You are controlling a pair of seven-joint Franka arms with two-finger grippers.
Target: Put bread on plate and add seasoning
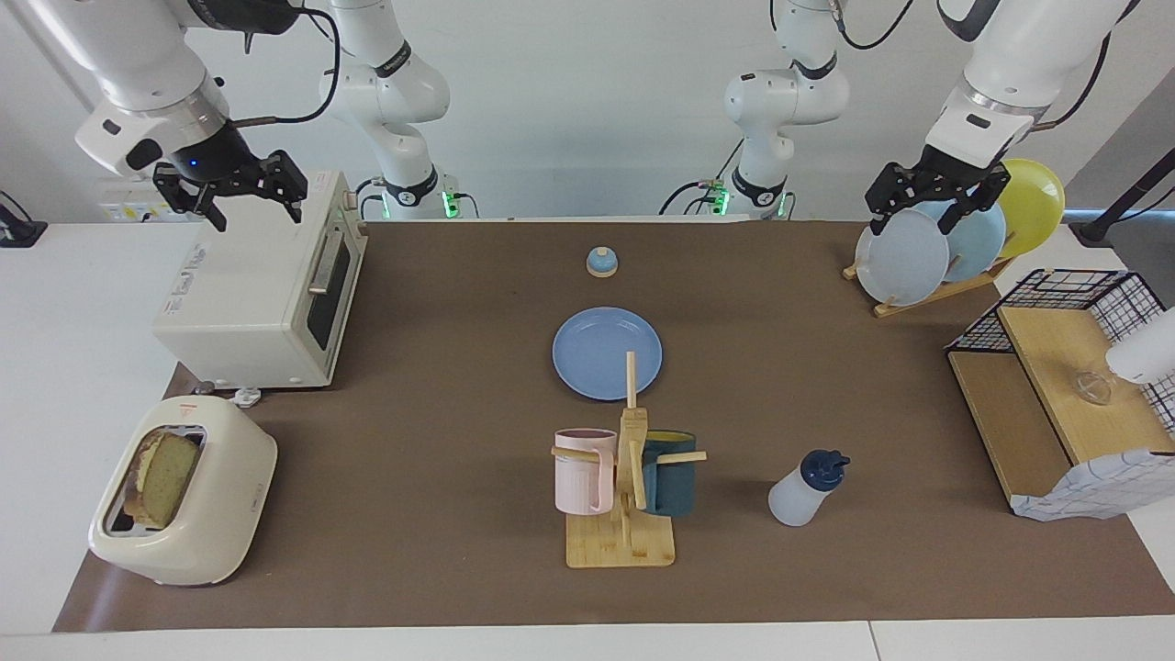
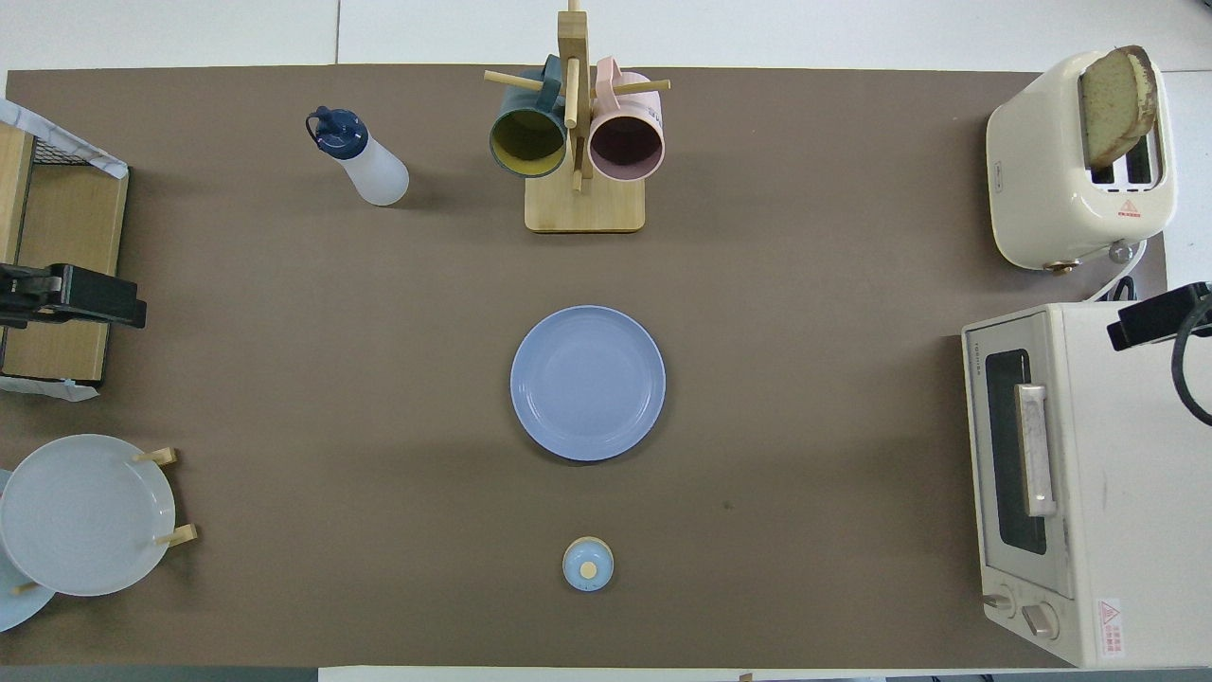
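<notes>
One slice of bread (image 1: 165, 477) stands upright in a slot of the cream toaster (image 1: 216, 523) at the right arm's end of the table, farther from the robots; it also shows in the overhead view (image 2: 1117, 99). The blue plate (image 1: 607, 353) lies bare at the table's middle. The seasoning bottle (image 1: 803, 491), whitish with a navy cap, stands farther from the robots than the plate, toward the left arm's end. My right gripper (image 1: 257, 218) hangs open over the toaster oven. My left gripper (image 1: 912, 225) hangs open near the wire shelf. Neither holds anything.
A white toaster oven (image 1: 266, 294) sits beside the toaster, nearer to the robots. A wooden mug tree (image 1: 624, 542) with a pink and a teal mug stands between plate and table edge. A small bell (image 1: 601, 263), a plate rack (image 1: 918, 252) and a wire shelf (image 1: 1065, 386) are also here.
</notes>
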